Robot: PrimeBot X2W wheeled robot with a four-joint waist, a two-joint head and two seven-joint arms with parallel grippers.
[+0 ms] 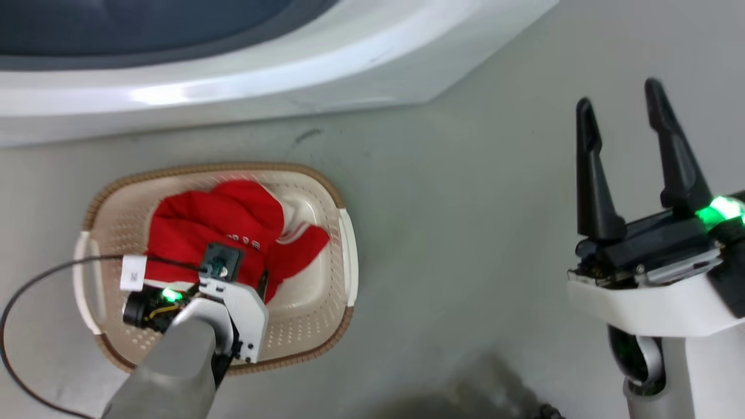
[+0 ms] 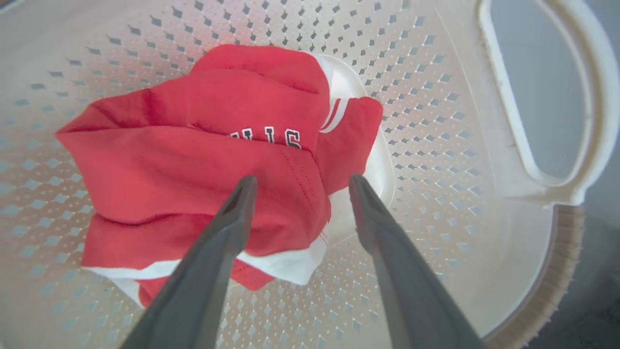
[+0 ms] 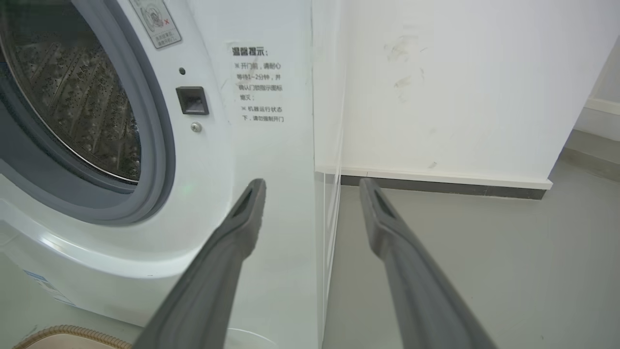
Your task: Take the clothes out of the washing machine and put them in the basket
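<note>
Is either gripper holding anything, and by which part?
Nothing. The left gripper is open above the clothes in the basket; the right gripper is open, empty.

I'm looking down on a smooth grey floor (image 1: 465, 244), faintly mottled. The basket (image 1: 233, 166) sits flat on it, near the foot of the washing machine (image 1: 262, 87) but apart from it, with a strip of bare floor between them and a small dark scuff (image 1: 307, 135) on that strip. The washing machine stands on the same floor. Beside it, my right wrist view shows a dark skirting strip (image 3: 436, 186) where the floor meets a white wall (image 3: 436, 87).
</note>
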